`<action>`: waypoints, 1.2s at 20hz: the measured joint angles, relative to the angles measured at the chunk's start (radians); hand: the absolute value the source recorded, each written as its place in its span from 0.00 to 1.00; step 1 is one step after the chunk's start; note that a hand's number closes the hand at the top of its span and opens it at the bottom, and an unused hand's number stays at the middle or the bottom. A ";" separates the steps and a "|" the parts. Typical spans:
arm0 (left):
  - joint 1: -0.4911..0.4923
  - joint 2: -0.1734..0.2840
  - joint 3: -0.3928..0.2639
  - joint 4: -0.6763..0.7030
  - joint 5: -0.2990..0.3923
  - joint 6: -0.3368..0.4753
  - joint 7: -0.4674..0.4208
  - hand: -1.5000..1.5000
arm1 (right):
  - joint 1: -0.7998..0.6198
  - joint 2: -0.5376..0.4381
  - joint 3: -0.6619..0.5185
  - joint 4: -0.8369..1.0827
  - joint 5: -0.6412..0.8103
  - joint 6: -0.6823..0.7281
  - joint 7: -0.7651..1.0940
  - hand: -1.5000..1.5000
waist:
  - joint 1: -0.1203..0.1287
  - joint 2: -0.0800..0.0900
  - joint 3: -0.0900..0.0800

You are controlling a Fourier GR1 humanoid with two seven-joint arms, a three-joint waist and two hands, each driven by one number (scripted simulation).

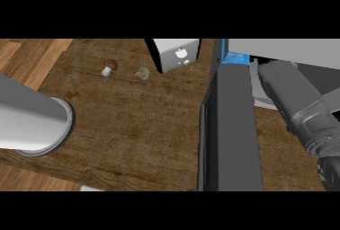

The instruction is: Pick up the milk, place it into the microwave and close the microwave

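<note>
A box, white with a small mark on its face, stands on the wooden counter [133, 112] at the top centre. Just right of it the microwave's dark door [229, 130] stands open, seen edge-on and running from top to bottom. Behind it show the microwave's grey body [285, 49] and a bit of the blue milk carton. My right forearm [292, 99] lies right of the door; it reaches into the microwave, with the hand [330, 173] by the milk. A white cylinder with a round rim fills the left side; my left arm is out of view.
A brown-capped mushroom [109, 67] and a pale one [143, 73] lie on the counter left of the box. Lighter wood [26, 54] borders the counter at the upper left and lower left.
</note>
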 measured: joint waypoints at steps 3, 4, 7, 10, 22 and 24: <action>0.003 -0.006 -0.014 0.010 -0.009 -0.010 0.001 0.00 | -0.002 0.015 -0.001 -0.004 0.004 -0.018 -0.008 0.00 | -0.014 -0.001 0.001; 0.004 -0.006 -0.016 0.013 -0.009 -0.013 0.001 0.00 | -0.001 0.020 -0.005 -0.007 0.002 -0.029 -0.012 0.00 | -0.017 -0.002 0.001; 0.010 -0.016 -0.027 0.017 -0.018 -0.019 0.000 0.00 | 0.000 0.031 -0.022 -0.014 -0.007 -0.060 -0.017 0.00 | -0.028 -0.002 0.002; 0.009 -0.030 -0.044 0.023 -0.039 -0.019 0.000 0.00 | 0.002 0.038 -0.040 -0.019 -0.020 -0.075 -0.021 0.00 | -0.042 -0.002 0.002; 0.049 -0.123 -0.144 0.047 -0.156 -0.082 -0.052 0.00 | 0.102 0.011 -0.085 -0.032 -0.064 0.068 -0.115 0.00 | -0.104 -0.042 -0.001; 0.052 -0.138 -0.175 0.050 -0.175 -0.104 -0.062 0.00 | 0.124 0.003 -0.100 -0.035 -0.082 0.137 -0.142 0.00 | -0.114 -0.046 -0.001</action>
